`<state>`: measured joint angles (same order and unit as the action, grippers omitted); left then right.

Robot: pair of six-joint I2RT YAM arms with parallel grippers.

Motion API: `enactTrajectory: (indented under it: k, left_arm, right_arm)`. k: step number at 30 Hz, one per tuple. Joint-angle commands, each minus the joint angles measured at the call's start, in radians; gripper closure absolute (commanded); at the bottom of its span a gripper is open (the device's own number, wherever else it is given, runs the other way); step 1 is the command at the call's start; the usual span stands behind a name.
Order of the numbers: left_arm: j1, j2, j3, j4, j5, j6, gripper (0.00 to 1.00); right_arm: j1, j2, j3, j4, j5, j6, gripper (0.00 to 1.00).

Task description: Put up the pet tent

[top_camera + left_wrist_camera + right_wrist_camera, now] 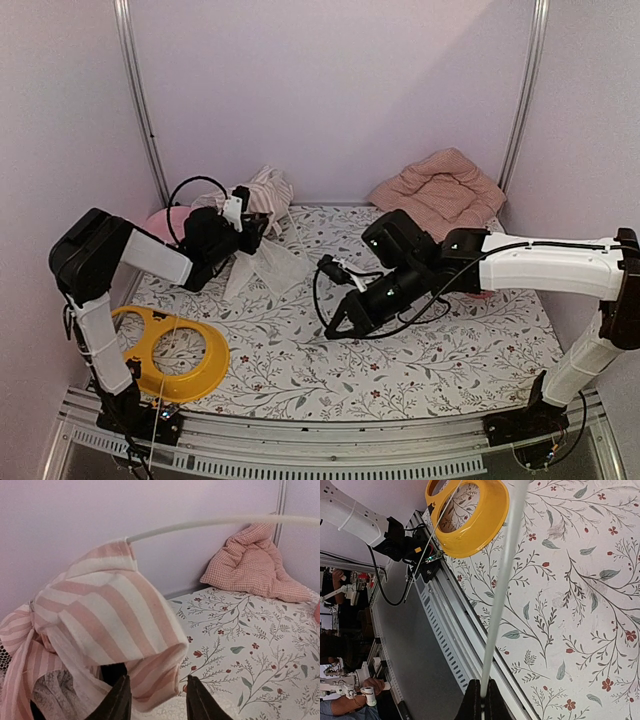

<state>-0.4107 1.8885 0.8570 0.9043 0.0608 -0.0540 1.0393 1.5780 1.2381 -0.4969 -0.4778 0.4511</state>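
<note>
At the left, near the front of the tabletop (pixel 450 350), we see a yellow ring (pixel 190 380) lying flat. Behind it the left arm (pixel 150 255) reaches to the pet tent (pixel 270 190). The tent sits in a soft heap near the back wall, left of the middle. It has pink and white stripes, and some white net cloth (pixel 265 265) spills onto the tabletop. The left jaws stand a bit apart, and striped cloth hangs down between their 2 dark fingers (pixel 117 702). We cannot tell if they pinch it. A thin white pole (pixel 200 524) sticks out of the stripes. In the middle, the right arm (pixel 550 262) points low toward the front. The right jaws are closed tight on the white pole. Far right, at the back, a pink checked cushion (pixel 440 190) lies crumpled.
</note>
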Motion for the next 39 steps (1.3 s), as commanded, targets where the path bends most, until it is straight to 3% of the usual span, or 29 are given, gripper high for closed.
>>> enactTrajectory:
  k: [1,15,23,30,34,38,39]
  left_arm:
    - [0.016,0.040,0.075,-0.067,0.083,0.063,0.61]
    - [0.045,0.066,0.187,-0.316,0.064,0.145,0.59]
    - [0.048,0.112,0.223,-0.326,0.082,0.181,0.68]
    - [0.047,0.096,0.197,-0.311,0.072,0.200,0.64]
    - [0.047,0.098,0.196,-0.298,0.073,0.202,0.73]
    - [0.044,0.088,0.171,-0.271,0.096,0.186,0.98]
    - [0.037,0.048,0.159,-0.264,0.095,0.175,1.00]
  right_arm:
    - [-0.018,0.002,0.054,0.052,0.028,-0.046,1.00]
    - [-0.030,0.001,0.075,0.032,0.019,-0.054,1.00]
    - [-0.033,-0.006,0.078,0.029,0.015,-0.051,1.00]
    - [-0.037,-0.016,0.089,0.023,0.010,-0.050,1.00]
    - [-0.036,-0.018,0.090,0.020,0.011,-0.053,1.00]
    - [-0.039,-0.023,0.095,0.022,0.018,-0.052,1.00]
    - [-0.039,-0.025,0.097,0.026,0.020,-0.052,1.00]
